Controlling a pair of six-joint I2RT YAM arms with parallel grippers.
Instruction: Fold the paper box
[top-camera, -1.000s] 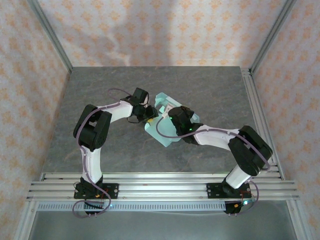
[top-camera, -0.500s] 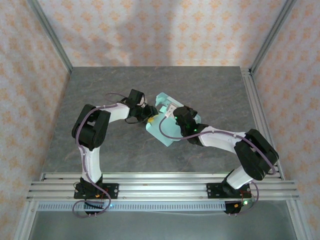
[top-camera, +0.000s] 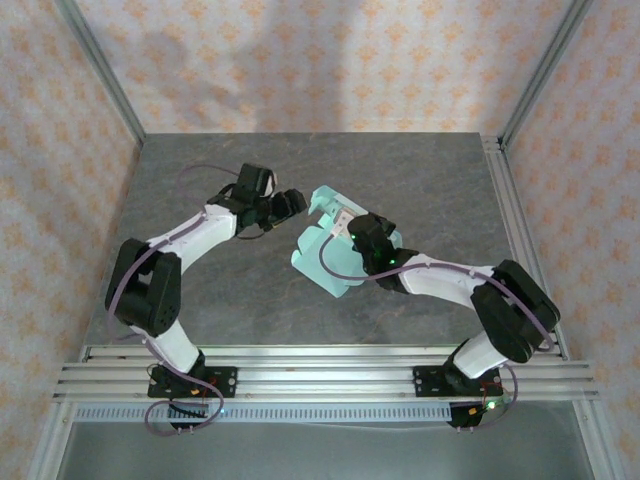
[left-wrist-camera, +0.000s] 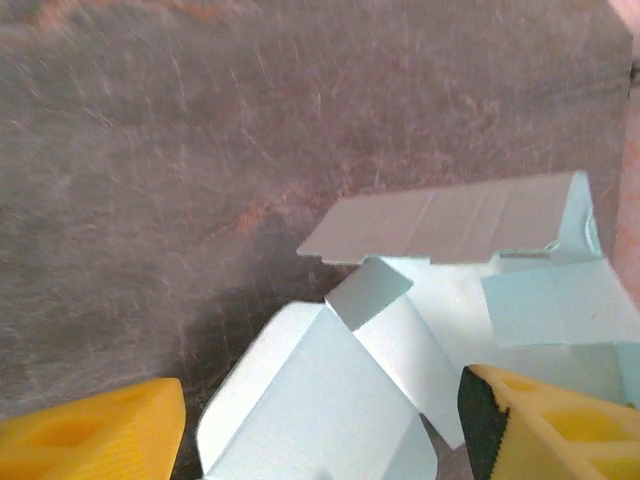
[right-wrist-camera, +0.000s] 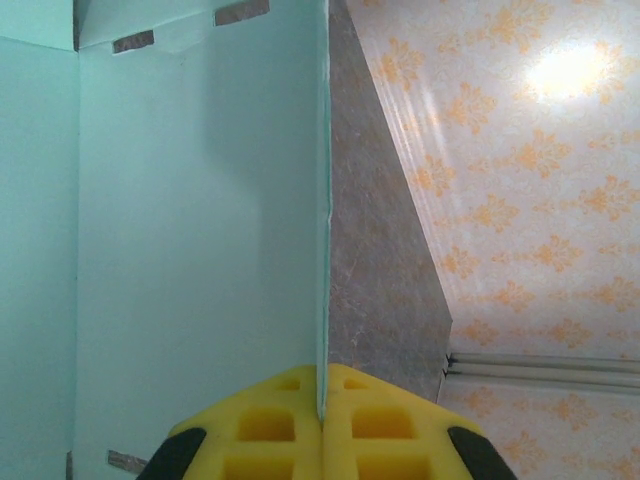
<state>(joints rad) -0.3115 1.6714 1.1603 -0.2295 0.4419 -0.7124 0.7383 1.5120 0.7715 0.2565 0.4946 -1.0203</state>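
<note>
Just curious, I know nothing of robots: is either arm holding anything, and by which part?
The right gripper pinches the paper box by one panel's thin edge; the left gripper is open, holding nothing.

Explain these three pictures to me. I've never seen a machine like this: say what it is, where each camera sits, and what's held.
These are two robot arms bolted at the near edge of a grey table. The wide picture looks down from above and behind them. The other two come from a camera on each wrist, so the yellow fingers there are the arm's own. On the table lies a partly folded paper box of pale mint card. The right gripper is shut on the edge of one panel. The left gripper is open, holds nothing, and sits close beside the box.
</note>
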